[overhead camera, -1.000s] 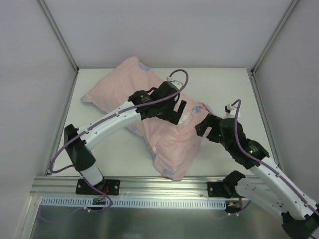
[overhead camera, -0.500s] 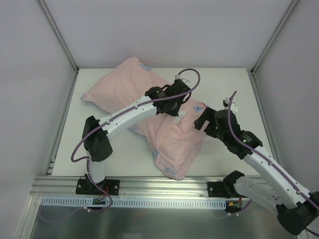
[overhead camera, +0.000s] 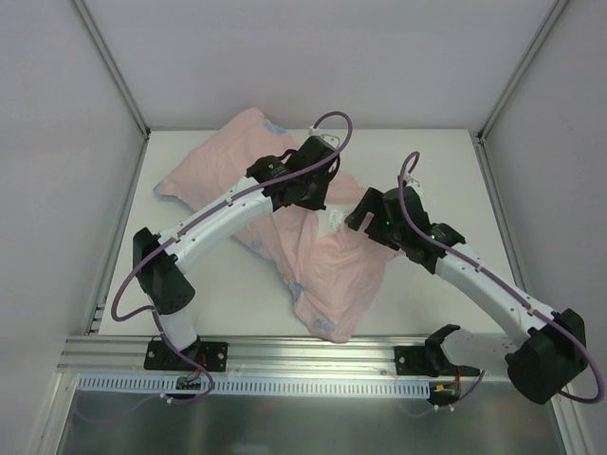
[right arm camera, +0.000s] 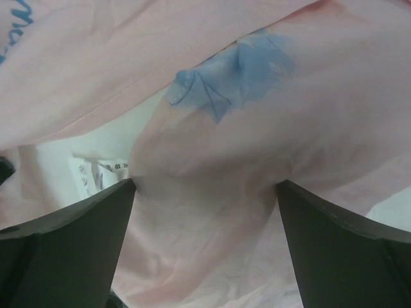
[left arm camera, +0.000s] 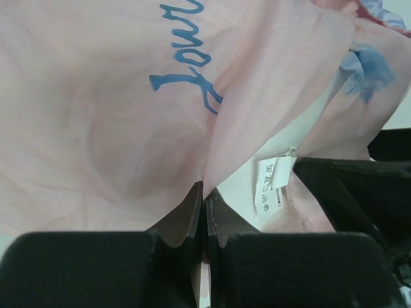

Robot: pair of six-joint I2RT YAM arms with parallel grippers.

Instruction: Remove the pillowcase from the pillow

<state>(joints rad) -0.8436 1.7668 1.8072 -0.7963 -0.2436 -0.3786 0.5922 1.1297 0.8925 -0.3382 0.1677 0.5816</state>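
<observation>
The pink pillowcase (overhead camera: 313, 261) with blue print lies crumpled across the table, still around the pillow. The white pillow (left arm camera: 247, 183) and its care label (left arm camera: 273, 183) show through the case's open end; that white patch also shows in the right wrist view (right arm camera: 109, 144). My left gripper (overhead camera: 318, 194) (left arm camera: 205, 192) is shut on the hem of the pillowcase at that opening. My right gripper (overhead camera: 365, 220) (right arm camera: 205, 186) is open, its two fingers straddling a bulge of pink fabric (right arm camera: 212, 212) just beside the opening.
The white table (overhead camera: 427, 161) is walled by grey panels on three sides, with metal posts at the far corners. A metal rail (overhead camera: 313, 355) runs along the near edge by the arm bases. The two wrists are close together over the pillow's middle.
My left gripper has shut on the pillowcase hem and moved slightly toward the far side. My right arm has reached left up to the opening, its jaws narrowing slightly.
</observation>
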